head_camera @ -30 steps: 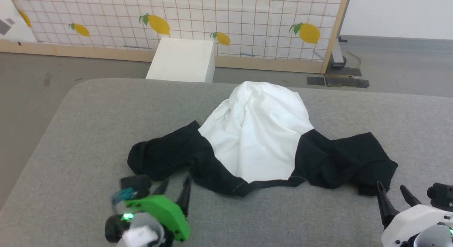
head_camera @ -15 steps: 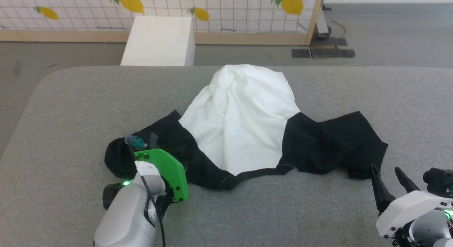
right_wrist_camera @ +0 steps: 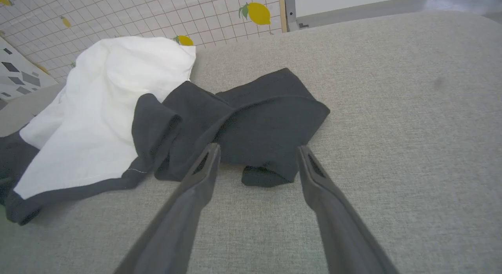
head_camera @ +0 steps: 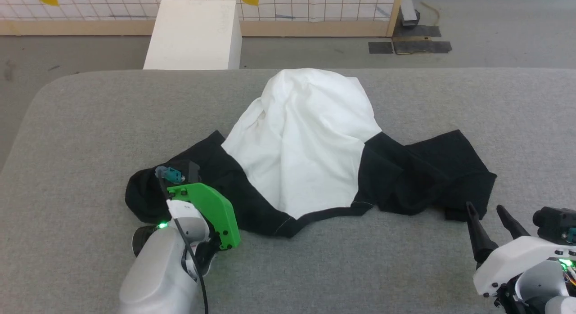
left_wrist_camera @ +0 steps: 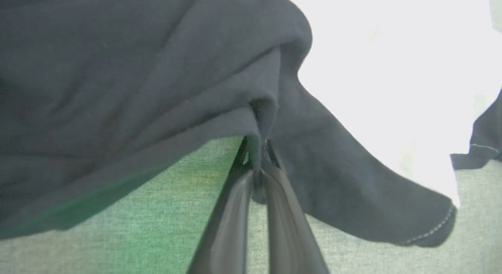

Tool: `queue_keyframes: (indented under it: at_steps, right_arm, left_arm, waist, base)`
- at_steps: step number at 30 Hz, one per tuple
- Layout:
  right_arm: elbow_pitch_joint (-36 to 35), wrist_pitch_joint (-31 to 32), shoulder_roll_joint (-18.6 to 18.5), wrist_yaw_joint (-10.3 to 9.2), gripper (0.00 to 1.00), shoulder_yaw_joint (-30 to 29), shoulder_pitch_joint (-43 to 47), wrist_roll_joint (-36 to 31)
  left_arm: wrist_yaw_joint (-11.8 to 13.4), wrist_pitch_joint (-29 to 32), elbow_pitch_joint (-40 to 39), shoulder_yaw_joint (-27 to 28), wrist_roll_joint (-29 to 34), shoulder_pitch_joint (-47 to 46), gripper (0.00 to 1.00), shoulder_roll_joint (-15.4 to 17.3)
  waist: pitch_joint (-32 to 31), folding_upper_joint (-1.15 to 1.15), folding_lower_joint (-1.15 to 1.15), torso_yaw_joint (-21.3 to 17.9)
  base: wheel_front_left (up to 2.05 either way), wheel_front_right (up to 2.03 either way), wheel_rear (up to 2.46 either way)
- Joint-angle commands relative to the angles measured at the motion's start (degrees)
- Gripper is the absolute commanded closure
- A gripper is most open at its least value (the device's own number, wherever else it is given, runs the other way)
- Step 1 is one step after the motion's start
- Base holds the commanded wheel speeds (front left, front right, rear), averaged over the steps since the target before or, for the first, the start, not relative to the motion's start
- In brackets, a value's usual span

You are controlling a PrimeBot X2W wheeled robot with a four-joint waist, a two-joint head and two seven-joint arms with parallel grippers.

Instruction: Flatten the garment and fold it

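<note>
The garment [head_camera: 306,138] lies crumpled on the grey padded table [head_camera: 90,125], a white panel in the middle with black cloth bunched at both sides. In the left wrist view my left gripper [left_wrist_camera: 257,152] is shut on a fold of the garment's [left_wrist_camera: 157,89] black edge. In the head view the green wrist housing [head_camera: 207,210] sits over the left black bunch and hides the fingers. My right gripper [head_camera: 483,207] stands open just short of the right black bunch. In the right wrist view the right gripper [right_wrist_camera: 258,147] holds nothing, its tips at the garment's [right_wrist_camera: 106,109] near black edge.
A white box [head_camera: 193,35] stands on the floor behind the table's far edge. A lemon-print grid screen [head_camera: 292,3] runs along the back, with dark plates [head_camera: 409,46] at its foot. Bare grey table lies around the garment.
The head camera has tilted down. My left arm has moved forward onto the left black bunch and its gripper has shut on the cloth. The right gripper stays open.
</note>
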Motion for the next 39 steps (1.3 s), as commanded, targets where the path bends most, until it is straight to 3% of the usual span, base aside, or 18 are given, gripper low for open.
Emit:
queue_keyframes:
  at_steps: [1, 8, 16, 29, 39]
  right_arm:
    - [-0.4, 0.2, 0.0, -0.08, 0.00, 0.5, -1.0, -0.4]
    - [-2.3, 3.6, 0.0, -0.08, 0.00, 5.6, -1.2, -1.1]
    - [-0.4, 7.9, 0.0, -0.08, 0.00, 12.4, -5.7, -2.1]
    - [10.3, 8.3, 0.0, -0.08, 0.00, 11.0, -13.3, -3.7]
    - [12.9, 6.3, 0.0, -0.08, 0.00, 11.6, -16.1, -4.2]
  left_arm:
    - [-0.2, -0.8, -0.6, 0.5, -0.7, -0.7, 1.00, 0.0]
    - [1.2, -5.4, -7.9, 4.3, -3.2, 4.0, 1.00, 0.8]
    - [2.8, -4.8, -14.8, 5.6, -4.6, 9.2, 1.00, 1.3]
    - [2.8, -3.8, -17.7, 3.8, -4.8, 8.5, 1.00, 0.8]
    - [2.6, -4.4, -17.7, 3.6, -5.3, 7.9, 1.00, 0.7]
  waist:
    - [-0.1, 0.00, 0.00, 0.6]
    - [0.3, 0.00, 0.00, 2.3]
    - [2.1, 0.00, 0.00, 3.8]
    - [5.6, 0.00, 0.00, 6.2]
    - [7.4, 0.00, 0.00, 6.8]
  base:
    - [0.00, 0.00, 0.00]
    - [0.00, 0.00, 0.00]
    - [0.00, 0.00, 0.00]
    - [0.00, 0.00, 0.00]
    - [0.00, 0.00, 0.00]
